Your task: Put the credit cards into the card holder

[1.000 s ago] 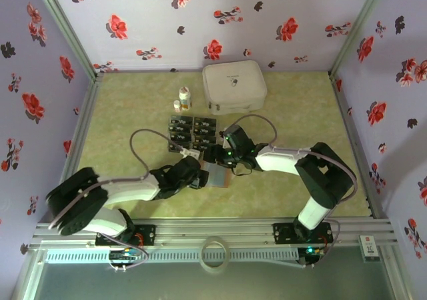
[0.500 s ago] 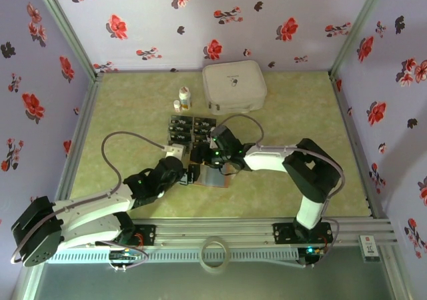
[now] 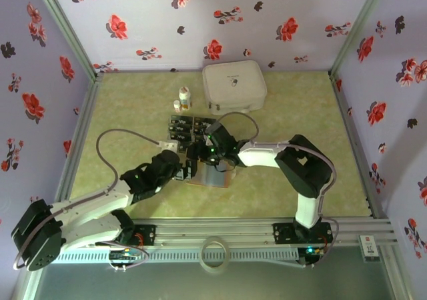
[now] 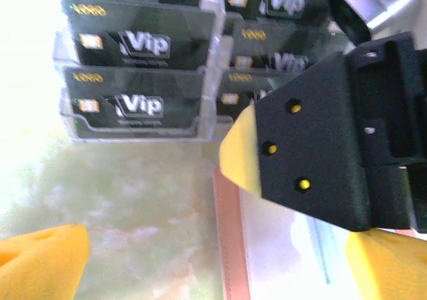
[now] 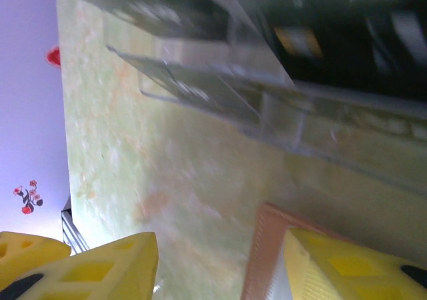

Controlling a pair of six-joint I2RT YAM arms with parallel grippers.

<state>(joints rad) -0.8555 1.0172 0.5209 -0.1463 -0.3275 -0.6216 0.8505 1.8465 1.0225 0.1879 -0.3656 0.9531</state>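
**Lining up for the pick**

Credit cards [image 3: 192, 129] lie in rows just beyond the card holder [image 3: 217, 178], long axis L-R across the worktop [image 3: 300, 113]. Right fingers [image 5: 93, 267] are nearer and apart (left fingers [image 4: 40, 260] also apart, at the holder's edge). Vs 0.5 s ago, the right wrist has crept toward the cards.

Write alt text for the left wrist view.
Black credit cards marked Vip sit stepped in a clear rack on the green table. Below, the yellow tip of the right tool is near the reddish card holder, within the open left tool.
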